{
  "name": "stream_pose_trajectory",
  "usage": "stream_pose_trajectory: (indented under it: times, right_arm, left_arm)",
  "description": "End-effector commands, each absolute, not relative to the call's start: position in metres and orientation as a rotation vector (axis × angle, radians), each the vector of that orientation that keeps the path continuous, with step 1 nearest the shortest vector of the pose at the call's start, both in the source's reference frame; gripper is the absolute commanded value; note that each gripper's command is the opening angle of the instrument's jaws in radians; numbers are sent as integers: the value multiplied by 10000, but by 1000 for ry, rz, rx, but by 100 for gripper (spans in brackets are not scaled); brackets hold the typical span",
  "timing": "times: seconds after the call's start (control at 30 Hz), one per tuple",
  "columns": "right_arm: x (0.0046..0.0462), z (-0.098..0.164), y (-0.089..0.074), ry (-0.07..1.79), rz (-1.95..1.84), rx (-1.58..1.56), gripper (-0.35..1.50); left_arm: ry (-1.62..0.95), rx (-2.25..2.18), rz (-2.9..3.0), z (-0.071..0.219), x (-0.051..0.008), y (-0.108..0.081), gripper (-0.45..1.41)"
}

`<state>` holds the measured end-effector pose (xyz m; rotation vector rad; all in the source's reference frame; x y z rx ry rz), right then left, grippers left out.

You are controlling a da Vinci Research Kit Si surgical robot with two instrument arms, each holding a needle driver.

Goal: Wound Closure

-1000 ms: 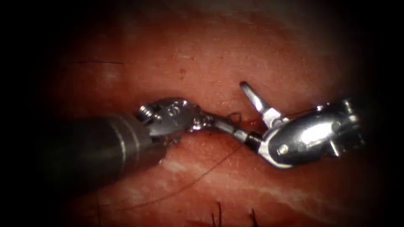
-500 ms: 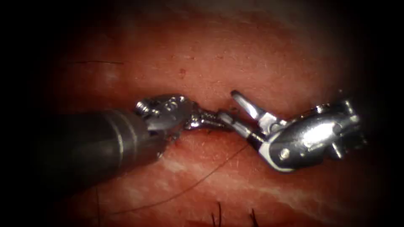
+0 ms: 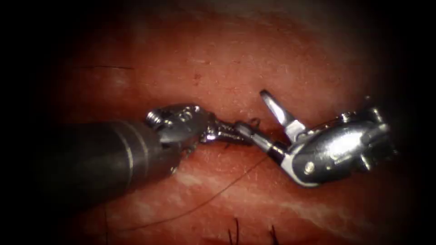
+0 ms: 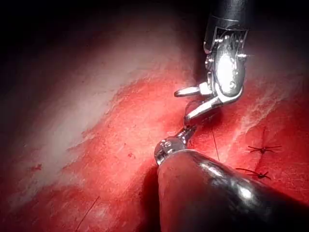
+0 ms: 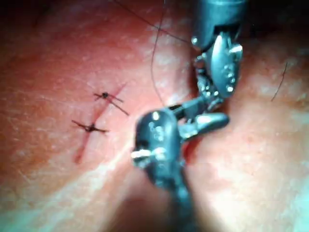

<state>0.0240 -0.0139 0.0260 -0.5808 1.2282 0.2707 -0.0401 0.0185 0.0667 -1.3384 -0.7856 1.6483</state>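
My left tool (image 3: pixel 229 130) comes in from the left, and its jaws are shut at the cut (image 3: pixel 272 134) in the tissue (image 3: pixel 218 68). They seem to pinch the needle (image 3: pixel 254 121), of which a short dark curve shows just past their tip, low against the tissue. My right tool (image 3: pixel 263 119) is open and holds nothing. Its lower jaw lies beside the left tool's tip and its upper jaw points up and away. The thread (image 3: pixel 213 194) trails from under the right tool toward the lower left. The left tool (image 5: pixel 208 94) and the open right tool (image 4: pixel 189 102) meet tip to tip.
Two finished stitches (image 5: pixel 99 112) with short cut ends lie along the closed part of the cut, also seen as stitches (image 4: pixel 260 159). Dark cut thread ends (image 3: pixel 236 229) stick up near the bottom edge. The left shaft (image 3: pixel 91 154) covers the tissue at lower left.
The right tool moved a little to the right while its upper jaw lowered, then rose again. The left tool shifted slightly left.
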Motion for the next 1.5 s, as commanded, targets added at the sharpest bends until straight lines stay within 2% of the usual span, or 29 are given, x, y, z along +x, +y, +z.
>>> stream_pose_trajectory:
  times: [0.03,0.33,0.37,0.43,0.47,0.5,0.57,0.7,0.77,0.8,0.97,1.1,1.33,1.5]
  right_arm:
    - [243,266,-150,1222,250,-590,-35]
    - [231,272,-149,1222,170,-583,-35]
    - [225,273,-147,1217,148,-572,-35]
    - [215,272,-144,1221,117,-561,-35]
    - [209,272,-143,1227,110,-551,-35]
    - [202,271,-141,1225,89,-539,-35]
    - [190,270,-137,1223,56,-498,-35]
    - [171,268,-133,1242,8,-440,-35]
    - [166,267,-132,1263,-28,-403,-35]
    - [165,267,-131,1269,-46,-389,-35]
    - [172,271,-123,1287,-120,-328,-35]
    - [184,278,-115,1307,-141,-311,-35]
    - [213,287,-106,1323,-152,-311,-35]
    - [231,298,-101,1314,-145,-321,-35]
  left_arm:
    - [-790,-1338,1648,675,-406,182,-45]
    - [-802,-1337,1640,664,-402,188,-45]
    - [-792,-1330,1634,660,-401,193,7]
    - [-764,-1354,1665,655,-399,197,91]
    - [-749,-1367,1682,653,-398,197,109]
    - [-730,-1383,1704,651,-396,197,120]
    - [-695,-1405,1741,646,-388,193,125]
    - [-631,-1375,1857,641,-371,182,125]
    - [-574,-1343,1950,643,-365,173,114]
    - [-549,-1324,1990,646,-363,169,108]
    - [-443,-1218,2166,684,-364,149,41]
    - [-397,-1179,2198,727,-368,136,17]
    - [-384,-1178,2230,774,-378,115,4]
    - [-389,-1177,2226,764,-387,104,2]
